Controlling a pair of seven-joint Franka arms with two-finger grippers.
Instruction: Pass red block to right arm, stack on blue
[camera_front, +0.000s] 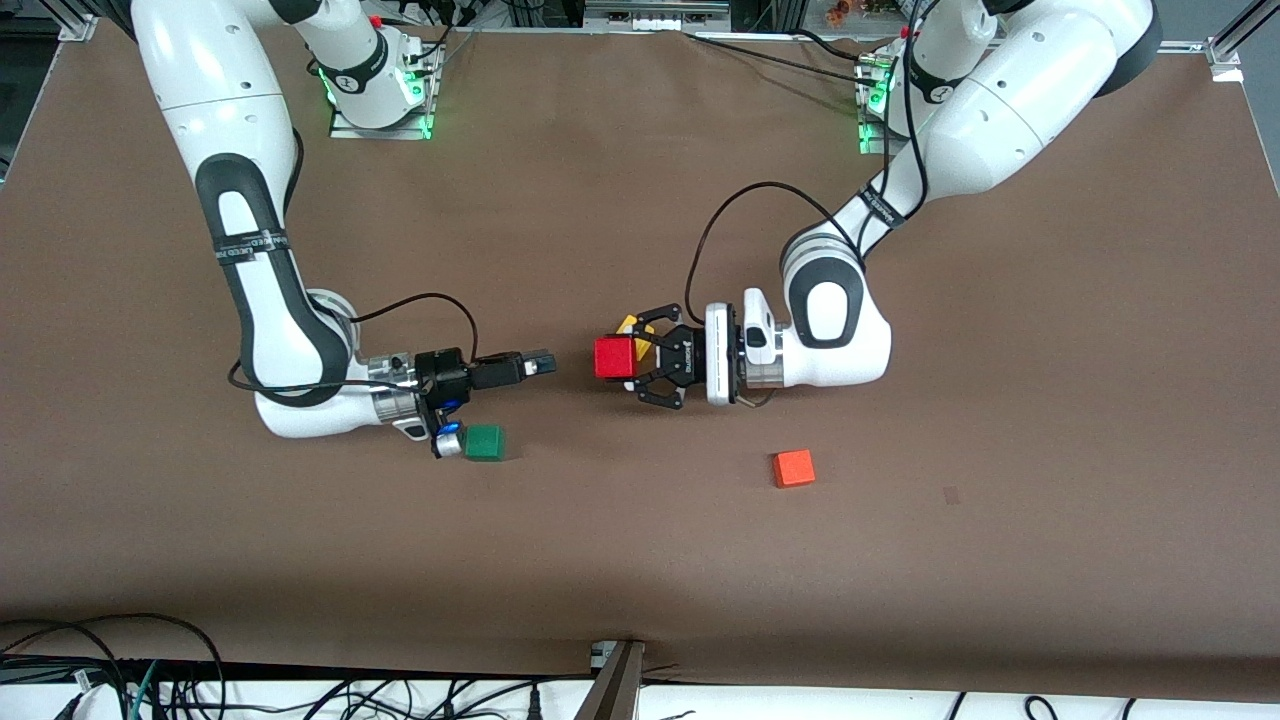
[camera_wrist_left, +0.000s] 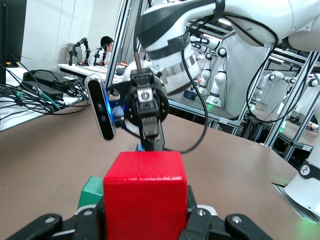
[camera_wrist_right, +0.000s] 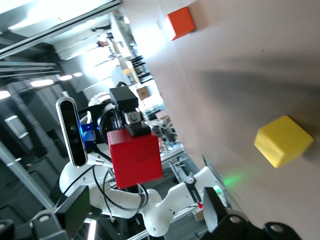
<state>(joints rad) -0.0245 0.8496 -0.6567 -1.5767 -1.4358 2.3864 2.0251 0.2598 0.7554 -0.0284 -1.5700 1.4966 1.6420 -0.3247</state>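
Above mid-table, left gripper (camera_front: 632, 362) jaws clamp the red block (camera_front: 614, 357); right gripper (camera_front: 541, 364) jaws gape.

Table (camera_front: 640, 560): covered in a matt brown sheet, smooth, with faint creases and no shine. Red block (camera_front: 614, 357), green cube (camera_front: 485, 442), orange-red cube (camera_front: 794, 468) and yellow cube (camera_wrist_right: 283, 140): solid-coloured, smooth faces with a dull satin finish that look like plastic or painted wood; which of the two cannot be told. Arms: glossy white plastic shells with black joint sections; left gripper (camera_front: 636, 372) of matt black plastic linkages, right gripper (camera_front: 535, 365) black with a bright metal collar at the wrist.
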